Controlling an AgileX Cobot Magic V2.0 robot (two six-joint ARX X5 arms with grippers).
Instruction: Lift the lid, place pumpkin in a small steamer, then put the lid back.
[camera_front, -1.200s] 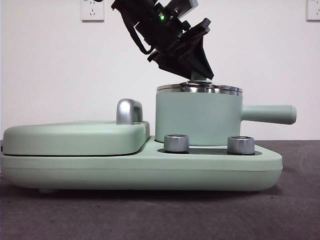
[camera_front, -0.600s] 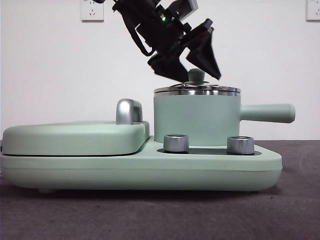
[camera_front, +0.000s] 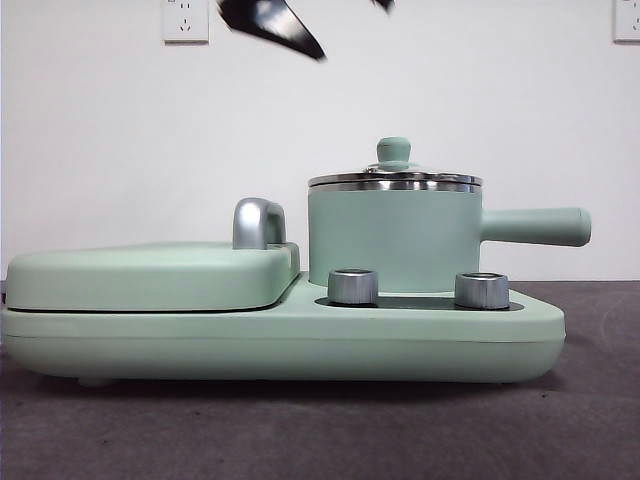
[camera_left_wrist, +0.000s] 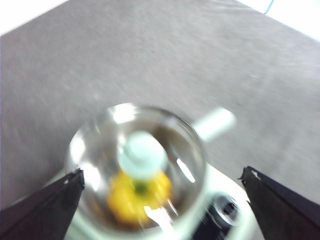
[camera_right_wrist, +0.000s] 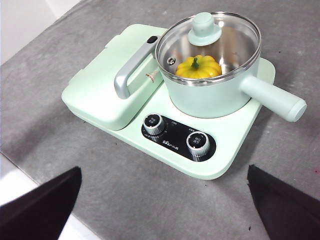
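Note:
The lid (camera_front: 393, 178) sits closed on the small steamer (camera_front: 395, 235), its mint knob free. The right wrist view shows the lid (camera_right_wrist: 207, 35) on the steamer (camera_right_wrist: 210, 95) with the pumpkin (camera_right_wrist: 199, 67) inside under the glass. The left wrist view is blurred and looks down on the lid (camera_left_wrist: 142, 155) and the pumpkin (camera_left_wrist: 125, 195). My left gripper (camera_left_wrist: 162, 175) is open and empty well above the lid; its fingers (camera_front: 275, 22) show at the top edge of the front view. My right gripper (camera_right_wrist: 164, 167) is open and empty, high and well back from the pot.
The steamer stands on a wide mint-green base (camera_front: 280, 335) with two silver knobs (camera_front: 353, 286). A large flat mint cover (camera_front: 150, 275) with a silver handle (camera_front: 258, 222) fills the base's other half. The steamer's long handle (camera_front: 535, 226) sticks out sideways.
My left gripper opened off the lid's knob, then rose up and away, almost out of the front view. The lid stays seated on the steamer.

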